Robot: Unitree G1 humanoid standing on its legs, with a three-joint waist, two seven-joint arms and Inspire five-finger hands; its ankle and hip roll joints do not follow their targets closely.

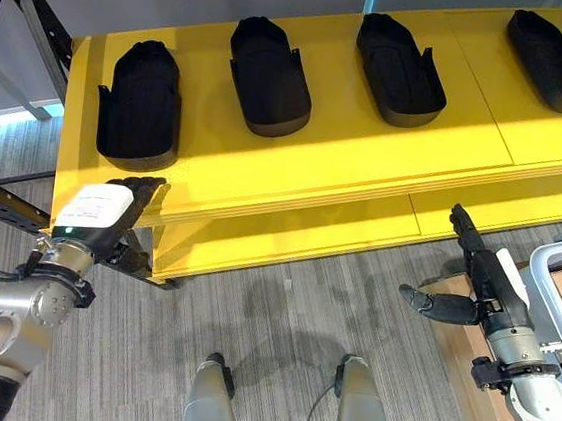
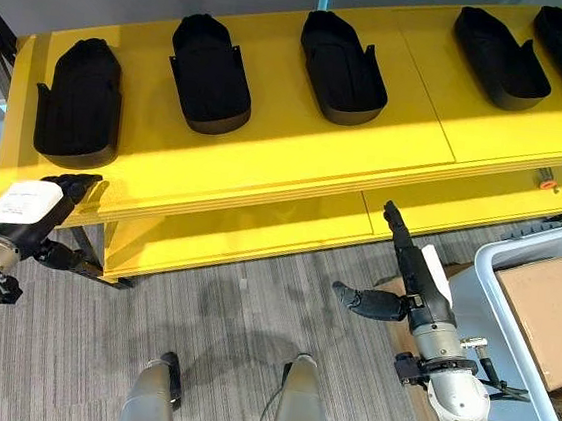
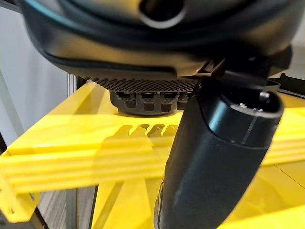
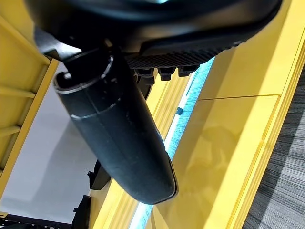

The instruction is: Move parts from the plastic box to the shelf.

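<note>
Several black moulded parts lie in a row on the top board of the yellow shelf (image 1: 368, 149); the leftmost part (image 1: 142, 100) sits near the shelf's left front corner. My left hand (image 1: 100, 214) hovers just in front of and below that part, at the board's front edge, open and holding nothing; its thumb (image 3: 214, 157) stands free before the yellow board (image 3: 71, 143). My right hand (image 1: 485, 277) hangs open and empty in front of the lower board, fingers straight and thumb (image 4: 119, 129) spread. The grey plastic box (image 2: 497, 255) stands to its right.
A brown cardboard piece (image 2: 552, 309) lies inside the plastic box. The shelf's lower yellow board (image 1: 359, 229) juts out under the top one. A black metal frame (image 1: 0, 201) stands at the left. Grey carpet runs in front of the shelf.
</note>
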